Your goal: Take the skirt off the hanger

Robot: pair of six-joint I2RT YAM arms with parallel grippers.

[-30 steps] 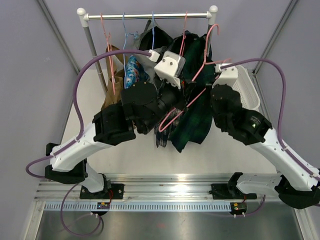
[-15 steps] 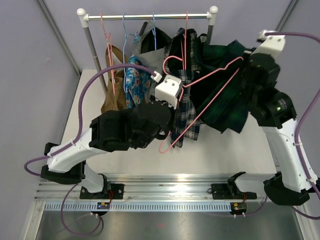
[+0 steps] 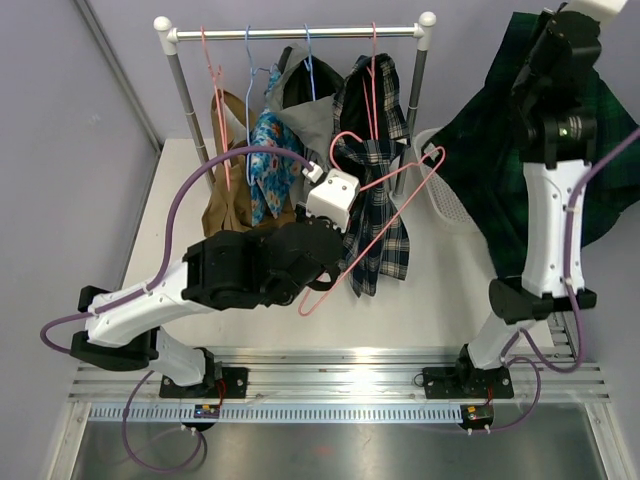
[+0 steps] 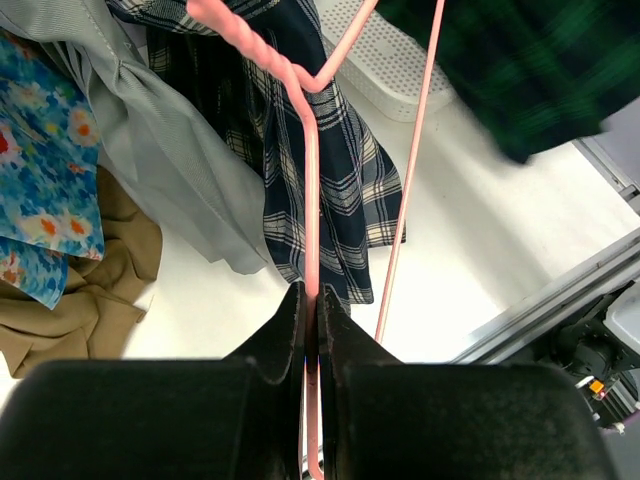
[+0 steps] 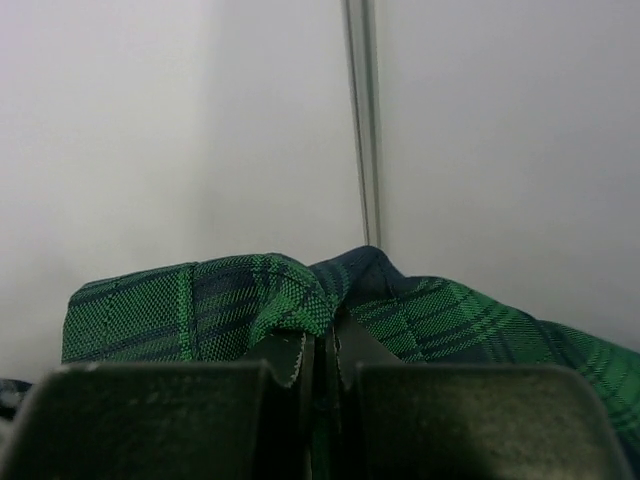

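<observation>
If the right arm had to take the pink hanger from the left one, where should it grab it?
Probably mid-span on the free straight bar of the pink hanger, coming from the right: that bar is bare and thin, and stands clear of the left gripper, which clamps the other wire.

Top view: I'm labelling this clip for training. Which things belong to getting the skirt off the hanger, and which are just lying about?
In the job: green plaid skirt, pinched by the right gripper; pink hanger, pinched by the left gripper.

Just about: clothes rail, navy checked garment, blue floral garment, tan garment, grey garment, white basket.
</observation>
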